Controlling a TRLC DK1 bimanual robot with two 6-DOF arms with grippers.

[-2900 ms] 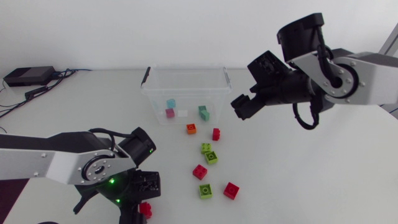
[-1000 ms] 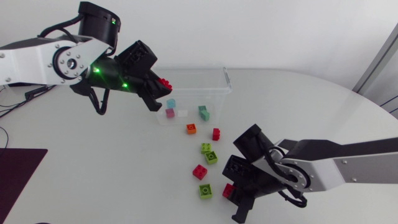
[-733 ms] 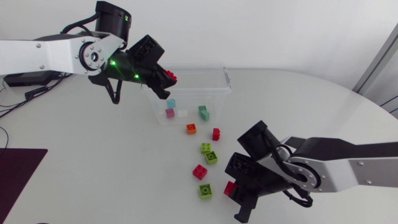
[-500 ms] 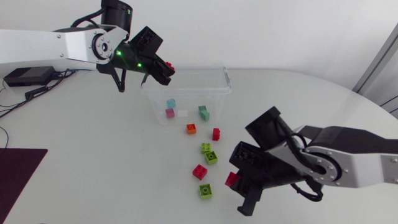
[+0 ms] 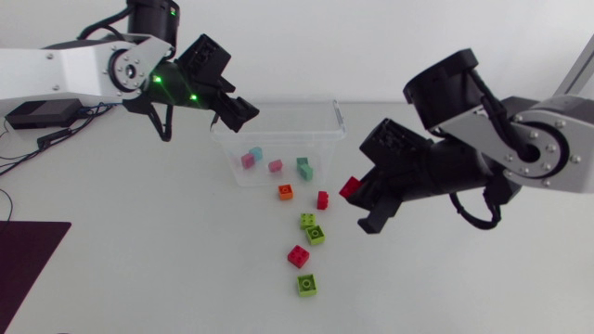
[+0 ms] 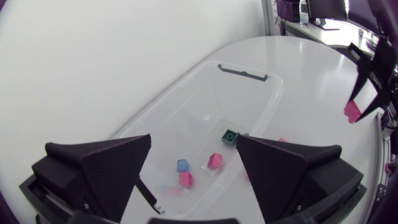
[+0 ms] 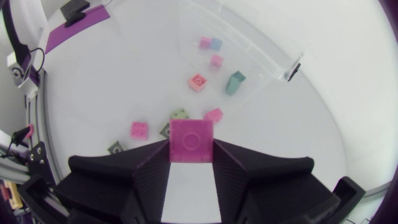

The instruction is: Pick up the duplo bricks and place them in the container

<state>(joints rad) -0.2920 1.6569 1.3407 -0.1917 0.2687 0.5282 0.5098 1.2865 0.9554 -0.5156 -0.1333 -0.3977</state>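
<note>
Right pincer (image 5: pixel 356 198) grips a red brick (image 5: pixel 350 188) above the bench (image 5: pixel 464 278), while left pincer (image 5: pixel 238 110) gapes empty over the container (image 5: pixel 337 119).

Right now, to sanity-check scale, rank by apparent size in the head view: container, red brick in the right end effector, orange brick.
1. container
2-3. held red brick and orange brick: nearly alike; the held one is raised, nearer the camera, so unranked.
</note>
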